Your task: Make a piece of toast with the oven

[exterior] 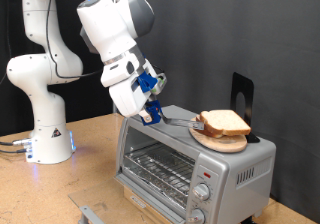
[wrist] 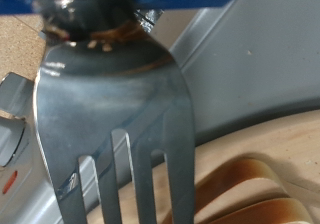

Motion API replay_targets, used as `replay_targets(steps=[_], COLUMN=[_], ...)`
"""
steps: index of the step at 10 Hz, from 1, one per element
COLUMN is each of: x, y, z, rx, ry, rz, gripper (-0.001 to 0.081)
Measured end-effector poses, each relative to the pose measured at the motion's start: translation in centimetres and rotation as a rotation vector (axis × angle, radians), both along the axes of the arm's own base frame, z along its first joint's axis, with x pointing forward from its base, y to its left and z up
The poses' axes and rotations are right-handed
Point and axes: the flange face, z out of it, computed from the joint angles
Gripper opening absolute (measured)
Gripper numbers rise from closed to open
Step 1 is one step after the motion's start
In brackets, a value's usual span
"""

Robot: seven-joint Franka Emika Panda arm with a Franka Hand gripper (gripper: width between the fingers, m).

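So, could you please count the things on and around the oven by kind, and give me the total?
Oven: 1
Pieces of toast: 2
Round wooden plate: 1
Fork, held in the gripper: 1
Knobs on the oven: 2
Total: 7

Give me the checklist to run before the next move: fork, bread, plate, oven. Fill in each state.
1. fork gripped in the gripper jaws: ok.
2. Fork tines touching the toast: cannot tell; they are close beside it.
3. Toast lying on the wooden plate on top of the oven: ok.
4. Oven door appears open, wire rack showing: ok.
5. Setting of the knobs: cannot tell.
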Motion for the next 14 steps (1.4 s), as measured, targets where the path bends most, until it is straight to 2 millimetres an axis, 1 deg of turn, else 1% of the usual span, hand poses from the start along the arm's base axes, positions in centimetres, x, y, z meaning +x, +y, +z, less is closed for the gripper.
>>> replay_targets(steps=[10,14], x=[-0.1,0.5], y=[2.7,4.2], z=[0.2,0.5], rx=[-0.021,-0.036], ry=[0.019,0.037], rz=[0.015,-0.018], gripper=[0.0485,0.0485])
